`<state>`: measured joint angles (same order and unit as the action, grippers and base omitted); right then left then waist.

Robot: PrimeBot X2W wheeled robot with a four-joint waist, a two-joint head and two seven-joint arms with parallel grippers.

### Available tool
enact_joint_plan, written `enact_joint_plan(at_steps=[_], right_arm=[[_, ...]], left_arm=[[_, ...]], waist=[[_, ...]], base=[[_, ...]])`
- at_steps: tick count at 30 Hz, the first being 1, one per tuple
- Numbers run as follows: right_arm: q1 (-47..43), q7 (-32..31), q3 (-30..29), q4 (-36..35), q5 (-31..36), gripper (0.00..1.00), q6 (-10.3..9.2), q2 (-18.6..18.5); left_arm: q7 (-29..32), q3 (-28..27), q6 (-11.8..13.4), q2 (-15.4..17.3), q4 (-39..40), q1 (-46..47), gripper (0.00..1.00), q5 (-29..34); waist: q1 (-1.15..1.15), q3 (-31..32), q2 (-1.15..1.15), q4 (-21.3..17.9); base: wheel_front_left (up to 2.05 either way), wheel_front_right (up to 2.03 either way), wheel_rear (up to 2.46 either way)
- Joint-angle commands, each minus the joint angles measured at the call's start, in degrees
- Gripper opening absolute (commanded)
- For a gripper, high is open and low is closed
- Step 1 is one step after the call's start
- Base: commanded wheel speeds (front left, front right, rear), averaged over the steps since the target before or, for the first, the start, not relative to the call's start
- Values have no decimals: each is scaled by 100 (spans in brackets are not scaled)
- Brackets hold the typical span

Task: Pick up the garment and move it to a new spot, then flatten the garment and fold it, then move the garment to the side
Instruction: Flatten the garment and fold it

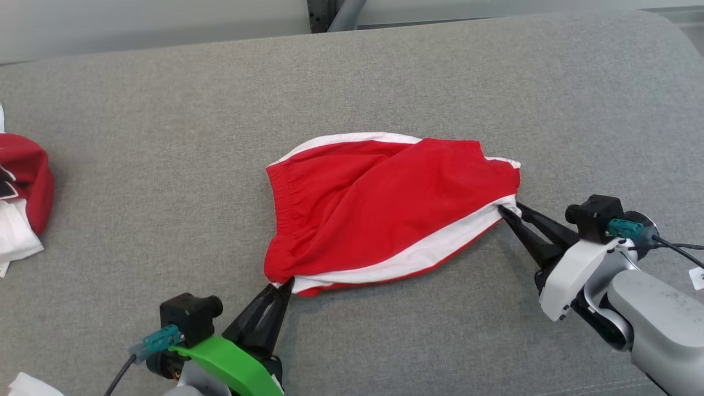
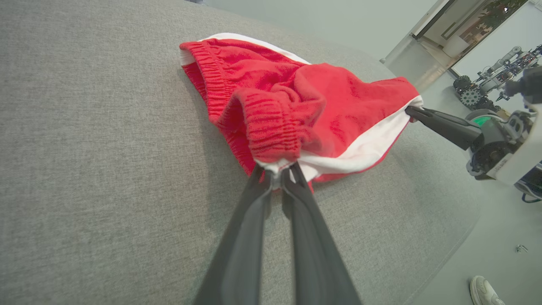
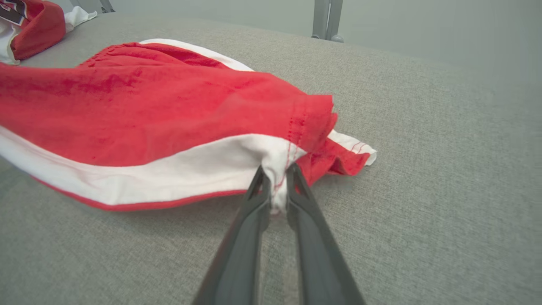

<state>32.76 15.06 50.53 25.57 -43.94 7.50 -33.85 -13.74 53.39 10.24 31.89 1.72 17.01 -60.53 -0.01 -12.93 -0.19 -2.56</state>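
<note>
Head view: a pair of red fabric shorts with a white side stripe [image 1: 385, 209] lies rumpled on a wide grey upholstered surface [image 1: 385, 71]. The left gripper [image 1: 286, 283] is clamped on a corner by the elastic waistband, and the cloth spreads up and to the right from its tips. The right gripper [image 1: 503, 209] is pinched on the white-striped hem corner, with the cloth lying to its left. The shorts' long axis runs from one gripper to the other, so each arm holds its own end; drawing them apart would likely flatten the cloth. Bare grey fabric lies open beyond both grippers and behind the shorts. A second red and white garment [image 1: 22, 187] sits bunched well off to the left gripper's outer side.
</note>
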Motion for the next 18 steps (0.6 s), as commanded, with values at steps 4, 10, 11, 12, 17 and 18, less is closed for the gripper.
enact_joint_plan(at_steps=[4, 10, 11, 12, 17, 18], right_arm=[[-247, 17, -290, 92, 337, 100, -3, 122], [-680, 17, -1061, 23, 622, 100, -2, 237], [-795, 17, -1247, -50, 693, 100, -2, 257], [-935, 16, -1460, -125, 768, 100, -2, 280], [-1591, 17, -2335, -518, 1144, 100, -2, 440], [-1781, 16, -2546, -611, 1259, 100, -2, 510]], left_arm=[[-126, -155, -148, -226, -381, -189, 100, 310], [-145, -670, -389, -603, -766, -574, 100, 695], [-144, -789, -417, -673, -808, -671, 100, 785], [-146, -922, -450, -736, -830, -763, 100, 877], [-147, -1432, -606, -1005, -877, -1128, 100, 1263], [-147, -1530, -646, -1066, -908, -1230, 100, 1384]], waist=[[1, 76, 19, -110], [1, 251, 19, -144], [1, 285, 19, -136], [1, 320, 19, -123], [1, 447, 19, -63], [1, 480, 19, -47]], base=[[0, 0, 0], [0, 0, 0], [0, 0, 0], [0, 0, 0], [0, 0, 0], [0, 0, 0]])
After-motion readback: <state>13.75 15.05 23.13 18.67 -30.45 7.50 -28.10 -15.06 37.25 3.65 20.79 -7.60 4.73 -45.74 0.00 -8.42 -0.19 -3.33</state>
